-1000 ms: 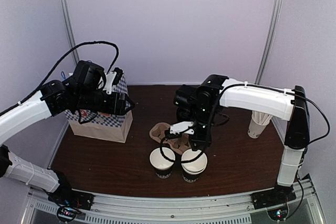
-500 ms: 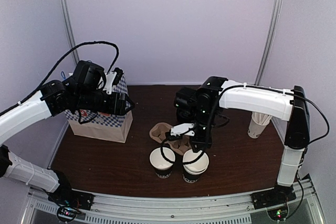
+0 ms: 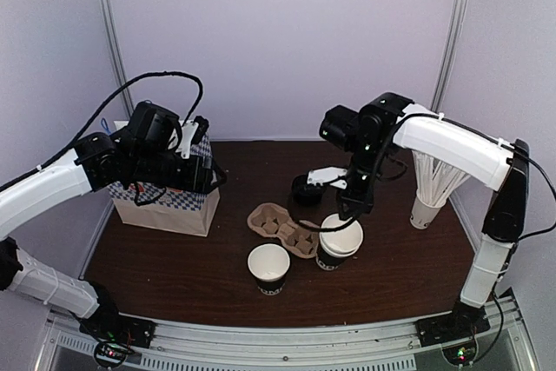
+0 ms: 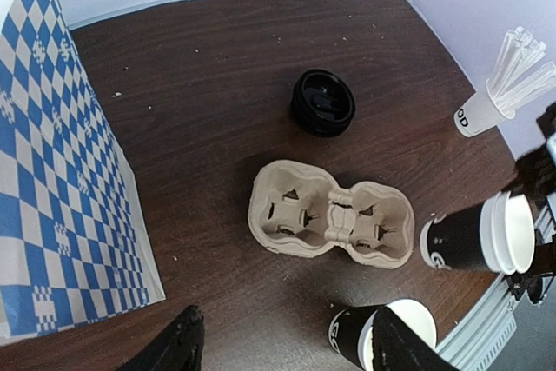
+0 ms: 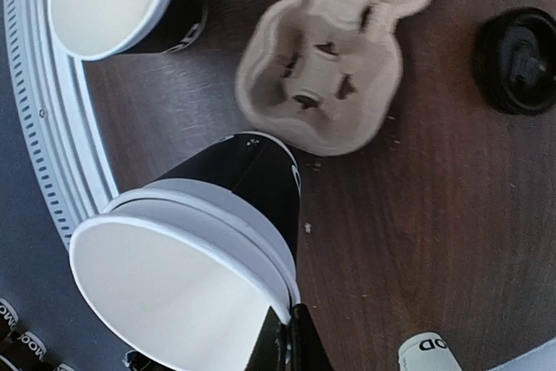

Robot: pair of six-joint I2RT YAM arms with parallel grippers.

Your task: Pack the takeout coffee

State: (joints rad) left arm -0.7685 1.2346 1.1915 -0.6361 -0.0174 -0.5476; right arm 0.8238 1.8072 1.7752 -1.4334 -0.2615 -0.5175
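Observation:
A single black paper cup (image 3: 268, 268), white inside and lidless, stands at the table's front; it also shows in the left wrist view (image 4: 382, 336) and the right wrist view (image 5: 113, 2). A round black lid (image 3: 306, 189) lies apart on the table behind the carrier. My right gripper (image 3: 346, 215) is shut on the rim of a stack of white-rimmed cups (image 5: 208, 249), held tilted at the right end of the cardboard carrier (image 3: 282, 228). My left gripper (image 3: 208, 175) is open and empty, high beside the checked bag (image 3: 165, 202).
The blue-and-white checked paper bag stands at the left. A white cup of paper-wrapped straws (image 3: 430, 188) stands at the right edge. The two-hole carrier (image 4: 330, 215) lies mid-table with the lid (image 4: 322, 102) behind it.
My right gripper has carried the cup stack back and to the right, away from the single cup, to the carrier's right end. The left arm shifted slightly.

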